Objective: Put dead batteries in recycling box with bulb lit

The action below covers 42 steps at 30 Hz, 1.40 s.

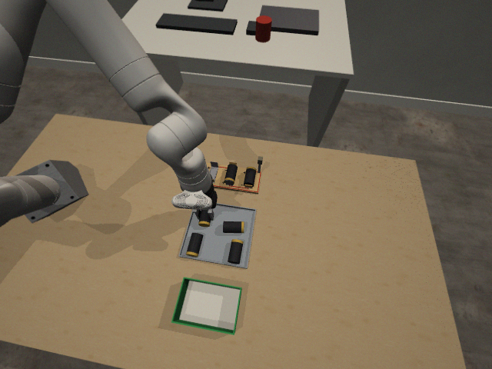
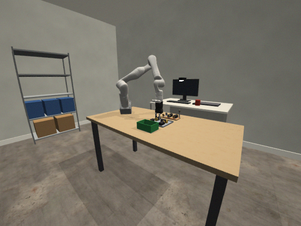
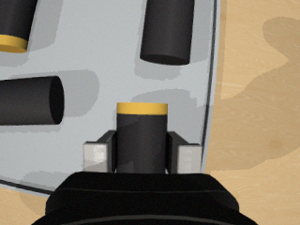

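Note:
My gripper [image 1: 204, 217] [image 3: 141, 145] [image 2: 158, 113] is low over the back left corner of the grey tray [image 1: 216, 241] [image 3: 94, 37]. It is shut on a black battery with a yellow end [image 1: 204, 221] [image 3: 142, 130] that lies on the tray. Three more batteries lie on the tray: one [image 1: 233, 227] [image 3: 28, 100] on its side, one [image 1: 194, 244] [image 3: 168, 19] at the front left, and one [image 1: 235, 250] [image 3: 19, 7] at the front right. Two batteries [image 1: 230, 174] [image 1: 249, 177] sit in the red-edged holder [image 1: 239, 179] behind the tray. Its bulb post [image 1: 260, 160] looks dark. The green recycling box [image 1: 212, 283] [image 2: 147, 125] stands empty in front of the tray.
The arm's base [image 1: 51, 186] is bolted at the table's left. My wrist hides the left end of the holder. A second table [image 1: 277, 51] with a red cup [image 1: 263, 28] stands behind. A shelf with boxes [image 2: 46, 107] is far to the left.

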Each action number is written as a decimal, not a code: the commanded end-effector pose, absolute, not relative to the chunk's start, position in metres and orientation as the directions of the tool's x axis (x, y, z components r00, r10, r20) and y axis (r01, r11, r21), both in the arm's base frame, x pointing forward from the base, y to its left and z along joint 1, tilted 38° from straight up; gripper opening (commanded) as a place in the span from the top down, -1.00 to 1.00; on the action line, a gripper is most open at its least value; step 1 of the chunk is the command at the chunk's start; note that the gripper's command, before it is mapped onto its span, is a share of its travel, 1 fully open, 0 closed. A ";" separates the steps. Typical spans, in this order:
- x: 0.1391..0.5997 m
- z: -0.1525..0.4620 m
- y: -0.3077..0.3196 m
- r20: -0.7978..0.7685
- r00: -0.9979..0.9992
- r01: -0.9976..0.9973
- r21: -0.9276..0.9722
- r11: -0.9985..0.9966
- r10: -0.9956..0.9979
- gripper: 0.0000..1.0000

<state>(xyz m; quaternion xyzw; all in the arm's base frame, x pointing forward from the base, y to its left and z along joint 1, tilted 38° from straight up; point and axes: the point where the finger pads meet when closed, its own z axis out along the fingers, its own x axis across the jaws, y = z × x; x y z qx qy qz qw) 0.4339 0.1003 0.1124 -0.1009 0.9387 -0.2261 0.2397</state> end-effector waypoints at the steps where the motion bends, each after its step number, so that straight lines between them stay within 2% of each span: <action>1: 0.434 0.113 0.101 -0.405 -0.864 -0.082 -0.472 0.878 -0.298 -0.15; 33: 0.410 0.151 0.119 -0.405 -0.864 -0.082 -0.472 0.878 -0.298 -0.15; 42: 0.391 0.180 0.133 -0.405 -0.864 -0.082 -0.472 0.878 -0.298 -0.15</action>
